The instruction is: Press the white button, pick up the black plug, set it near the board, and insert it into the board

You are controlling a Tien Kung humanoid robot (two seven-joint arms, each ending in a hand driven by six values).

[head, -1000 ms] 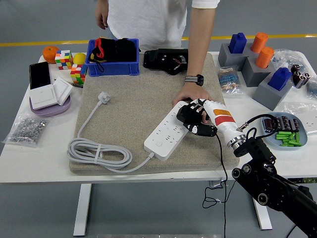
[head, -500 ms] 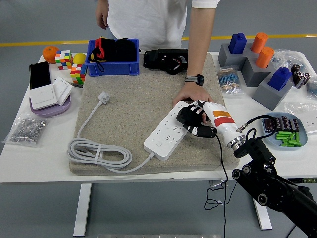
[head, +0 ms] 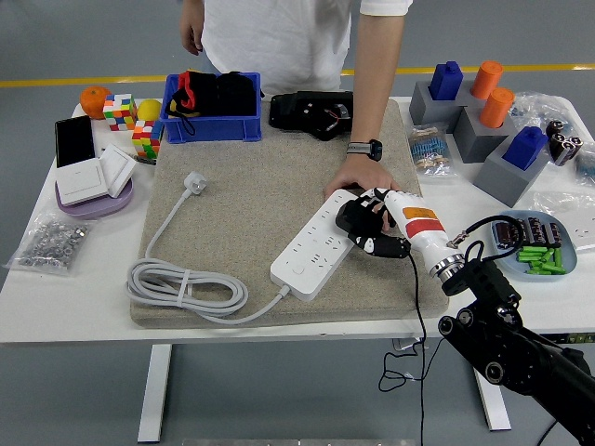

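The robot's right hand [head: 370, 223], black-fingered on a white forearm, sits over the far right end of the white multi-socket power strip [head: 314, 248] on the beige felt mat [head: 251, 177]; fingers look curled down against the strip's end, clamping a black plug, but the hand hides the contact. The white button is visible at the strip's near end, clear of that hand. A person's hand [head: 358, 175] rests on the mat touching the strip's far end just behind the robot's fingers, seemingly steadying it. The black plug can be made out, held among the black fingers. The white three-pin plug [head: 194, 181] on the strip's own grey cord lies well apart at mid-left of the mat, coiled grey cable [head: 186, 288] near the front edge. Left arm not in view. Judgement: likely the plug insertion step. Risks: the strip lies diagonal and loose on the mat, so an off-centre push could skid or pivot it; the robot's fingers sit close to the person's hand, so a lateral slip could bump it; the hand blocks the camera, so a missed insertion would go unnoticed.
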